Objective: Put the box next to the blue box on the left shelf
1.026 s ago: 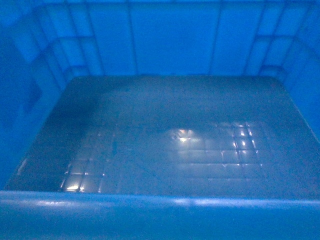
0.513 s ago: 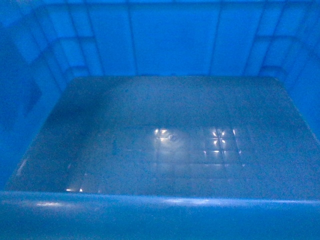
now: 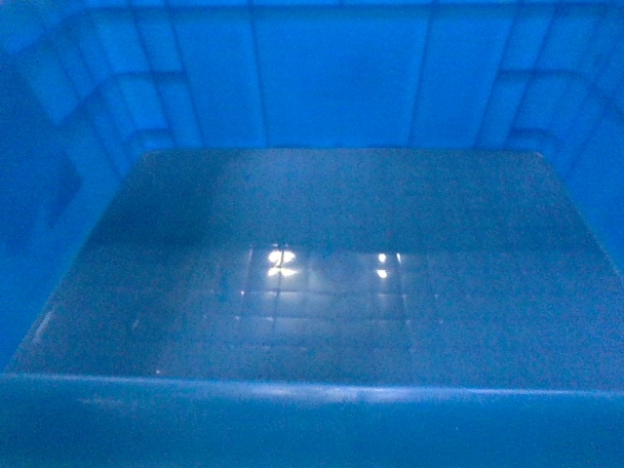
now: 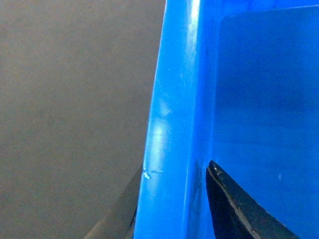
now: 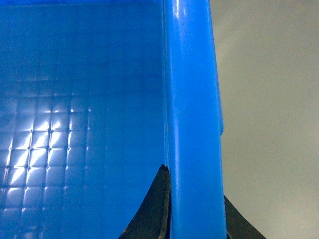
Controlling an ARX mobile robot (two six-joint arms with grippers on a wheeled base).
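Note:
The box (image 3: pixel 331 78) fills the whole head view: bright blue, empty, with a grid-patterned floor and its near rim along the bottom edge. In the left wrist view my left gripper (image 4: pixel 174 172) is shut on the box's left rim (image 4: pixel 174 99), one finger outside and one black finger (image 4: pixel 234 209) inside. My right gripper (image 5: pixel 194 189) clamps the right rim (image 5: pixel 192 74) the same way, its inner finger (image 5: pixel 154 209) against the wall. The left shelf and the other blue box are out of view.
Plain grey floor (image 4: pixel 70 99) shows beyond the box's left side, and pale grey floor (image 5: pixel 269 124) beyond its right side. The box blocks everything ahead in the head view.
The bright glints on the box floor have slid to the left and slightly up. The box itself holds the same place in the head view.

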